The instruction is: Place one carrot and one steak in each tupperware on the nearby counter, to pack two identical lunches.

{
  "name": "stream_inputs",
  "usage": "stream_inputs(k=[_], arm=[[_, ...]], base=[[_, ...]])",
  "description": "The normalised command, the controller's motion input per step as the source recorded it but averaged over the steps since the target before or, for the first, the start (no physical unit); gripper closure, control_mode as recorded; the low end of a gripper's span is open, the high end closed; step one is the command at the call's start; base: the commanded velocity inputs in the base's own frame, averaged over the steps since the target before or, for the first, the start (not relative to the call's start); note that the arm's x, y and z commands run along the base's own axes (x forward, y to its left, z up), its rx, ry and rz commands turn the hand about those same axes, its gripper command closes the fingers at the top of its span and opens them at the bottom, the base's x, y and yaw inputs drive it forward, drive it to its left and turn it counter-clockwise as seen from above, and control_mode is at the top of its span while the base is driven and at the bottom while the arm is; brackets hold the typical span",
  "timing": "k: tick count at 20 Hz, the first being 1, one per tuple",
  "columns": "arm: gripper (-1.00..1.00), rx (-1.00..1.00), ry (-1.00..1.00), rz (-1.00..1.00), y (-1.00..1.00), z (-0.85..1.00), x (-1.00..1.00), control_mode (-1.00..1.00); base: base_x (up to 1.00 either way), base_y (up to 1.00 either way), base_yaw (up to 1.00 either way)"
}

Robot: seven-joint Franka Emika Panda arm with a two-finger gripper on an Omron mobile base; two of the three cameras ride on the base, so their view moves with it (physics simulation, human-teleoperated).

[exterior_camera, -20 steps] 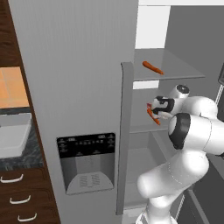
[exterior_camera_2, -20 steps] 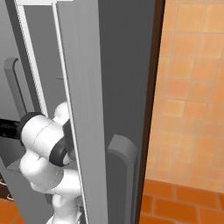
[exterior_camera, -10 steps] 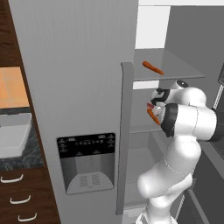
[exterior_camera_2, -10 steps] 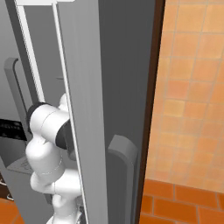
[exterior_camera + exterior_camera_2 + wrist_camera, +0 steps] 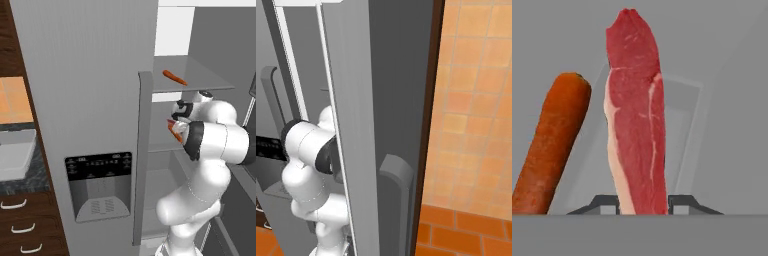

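A: Hand view, L to R?
B: Carrot [image 5: 552, 145] lower left, steak [image 5: 637, 115] centre, gripper [image 5: 643, 204] fingers clamped on steak's bottom end, inside fridge.
A: Risk?
B: Thin end grip, steak could slip or nudge carrot coming out.

A grey fridge door [image 5: 90, 100] with a dark dispenser panel [image 5: 98, 185] fills the frame's centre-left; open fridge shelves and the robot arm occupy the right.
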Motion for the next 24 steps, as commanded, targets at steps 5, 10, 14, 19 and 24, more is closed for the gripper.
stream_inputs(k=[5,10,14,19,24], arm=[[1.0,-0.01,0.0,0.0,0.41,-0.09,-1.0,-1.0],[1.0,0.0,0.0,-0.01,0.24,0.38,-1.0,-1.0],[1.0,0.0,-0.09,-0.04,0.36,0.66,-1.0,-1.0],[1.0,-0.01,-0.11,-0.05,0.48,0.79,-1.0,-1.0],[1.0,0.0,-0.01,-0.09,0.31,0.8,-1.0,-1.0]], base=[[0.0,0.0,0.0],[0.0,0.0,0.0],[0.0,0.0,0.0],[0.0,0.0,0.0],[0.0,0.0,0.0]])
